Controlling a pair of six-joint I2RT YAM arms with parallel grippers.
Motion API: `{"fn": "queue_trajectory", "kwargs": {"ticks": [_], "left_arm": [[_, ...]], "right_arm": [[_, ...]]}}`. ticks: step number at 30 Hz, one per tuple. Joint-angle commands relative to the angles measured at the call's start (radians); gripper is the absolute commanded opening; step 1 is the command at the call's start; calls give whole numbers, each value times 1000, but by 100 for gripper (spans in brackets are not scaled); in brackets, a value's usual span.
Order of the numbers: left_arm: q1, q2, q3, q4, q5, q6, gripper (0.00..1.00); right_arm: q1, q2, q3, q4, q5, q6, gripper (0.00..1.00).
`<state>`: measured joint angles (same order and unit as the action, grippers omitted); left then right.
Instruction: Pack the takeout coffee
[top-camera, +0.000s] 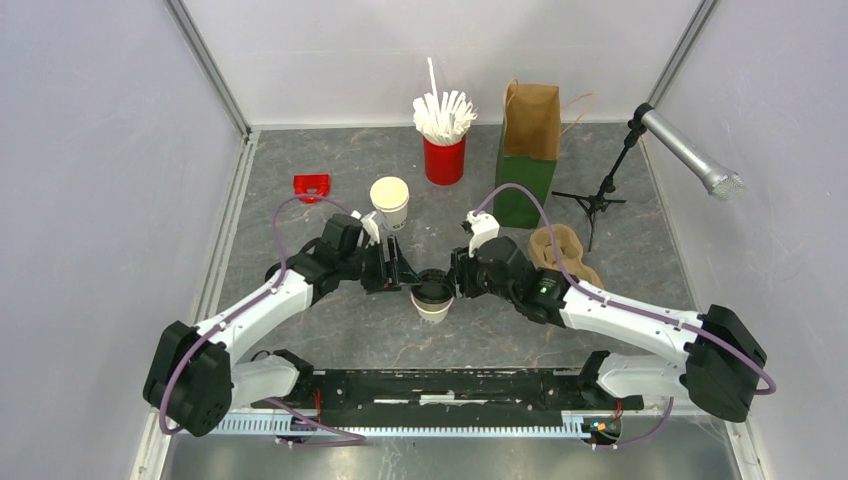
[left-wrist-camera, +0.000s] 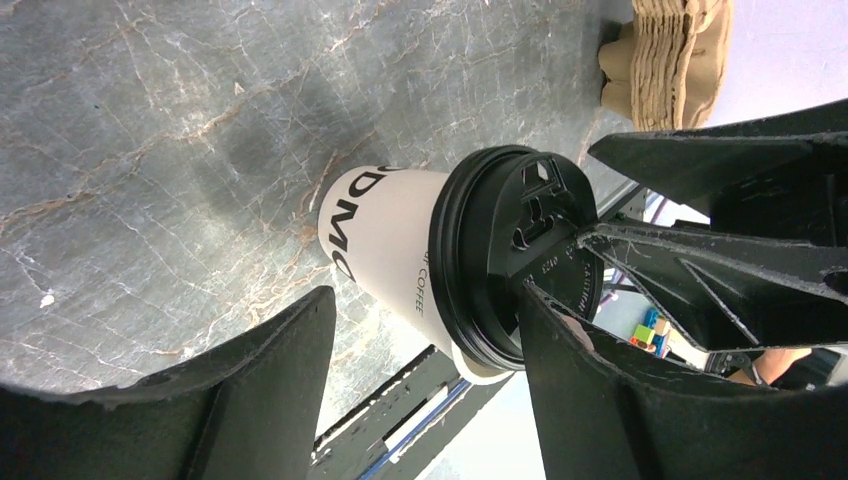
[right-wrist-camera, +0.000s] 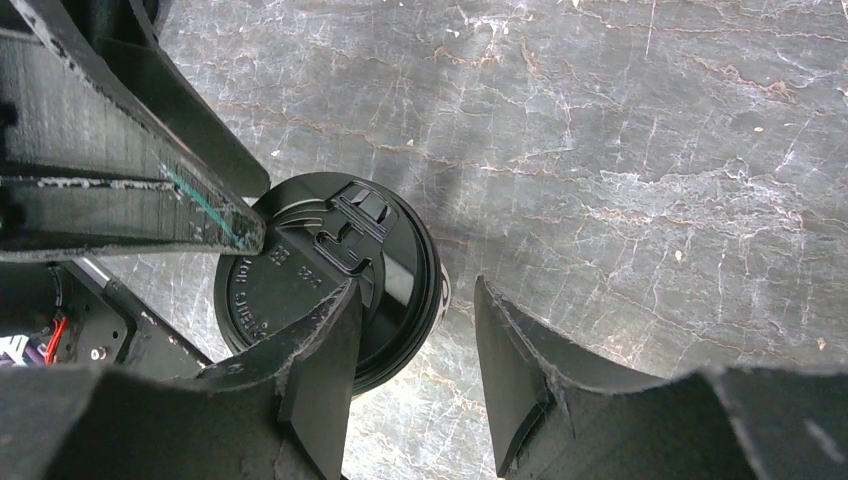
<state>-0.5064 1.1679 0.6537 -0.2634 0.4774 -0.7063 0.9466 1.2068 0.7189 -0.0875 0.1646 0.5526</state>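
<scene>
Table (top-camera: 640, 270): grey marbled top, walled on three sides.

My left arm (top-camera: 260, 305) comes in from 8 o'clock and my right arm (top-camera: 620, 320) from 4 o'clock. They meet nose to nose over the near middle of the table.

Paper bag (top-camera: 528, 150): brown above, green below, upright with its mouth open, at 1 o'clock from the table's middle.

Microphone (top-camera: 695, 155): on a black tripod stand at 2 o'clock, just beside the bag.

Red pot (top-camera: 444, 158): upright at 12 o'clock, filled with white straws.

Cardboard cup carriers (top-camera: 560, 250): a stacked pile at 3 o'clock, partly under my right arm.

Stack of white cups (top-camera: 390, 203): no lid, upright, at 11 o'clock from the coffee.

Coffee (left-wrist-camera: 385, 245): white cup with dark print and a black lid (right-wrist-camera: 320, 240) fitted on. It stands upright on the table at 6 o'clock from the middle, between my two wrists.

Left gripper (left-wrist-camera: 422, 300): fingers spread wide, nothing clamped. One finger stands clear of the cup and the other overlaps the lid's edge; I cannot tell if it touches.

Right gripper (right-wrist-camera: 415, 290): jaws apart, nothing clamped. One finger sits over the lid top and the other hangs beside the rim with a gap.

Small red object (top-camera: 311, 186): at 10 o'clock, well apart from the coffee.
</scene>
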Motion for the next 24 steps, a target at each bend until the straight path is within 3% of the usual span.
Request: {"fn": "queue_trajectory", "kwargs": {"ticks": [1, 13, 24], "left_arm": [[-3, 4, 49, 2, -16, 28, 74], [-5, 10, 21, 52, 41, -34, 73], [-14, -38, -9, 52, 41, -79, 65]], "right_arm": [[-2, -40, -25, 50, -27, -27, 52], [0, -47, -29, 55, -64, -69, 53], [2, -49, -24, 53, -60, -80, 52]]}}
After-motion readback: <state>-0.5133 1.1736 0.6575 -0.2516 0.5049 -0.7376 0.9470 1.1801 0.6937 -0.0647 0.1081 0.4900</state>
